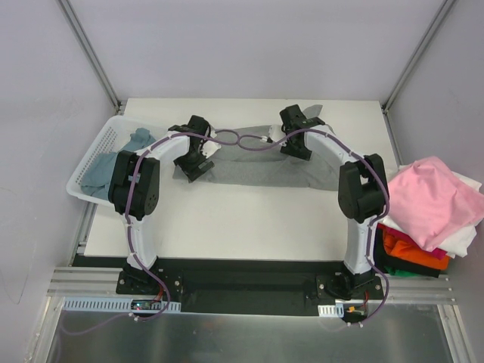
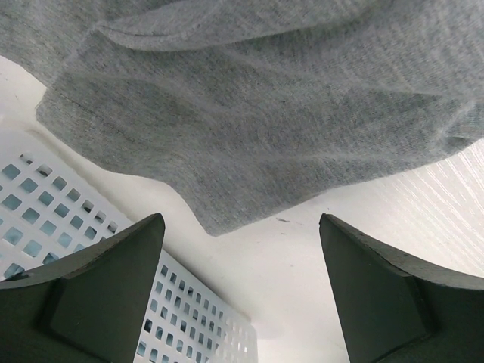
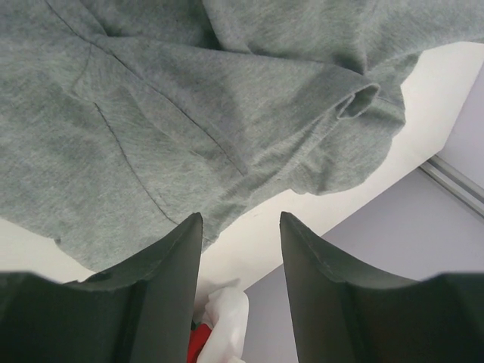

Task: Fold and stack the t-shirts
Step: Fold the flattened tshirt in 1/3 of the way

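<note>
The grey t-shirt (image 1: 249,172) lies spread out at the far side of the desk (image 1: 227,219). The left jaws stand wide apart over its left end and hold nothing. The right jaws are apart too, over its right end, with nothing between them. A blue t-shirt (image 1: 98,178) sits in the white basket (image 1: 106,138).

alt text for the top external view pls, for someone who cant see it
Two robot arms reach over a grey t-shirt spread on a white table, left gripper at its left end, right gripper near its far edge. A white basket with a blue-teal shirt sits at left; pink, white and orange shirts are piled at right.
</note>
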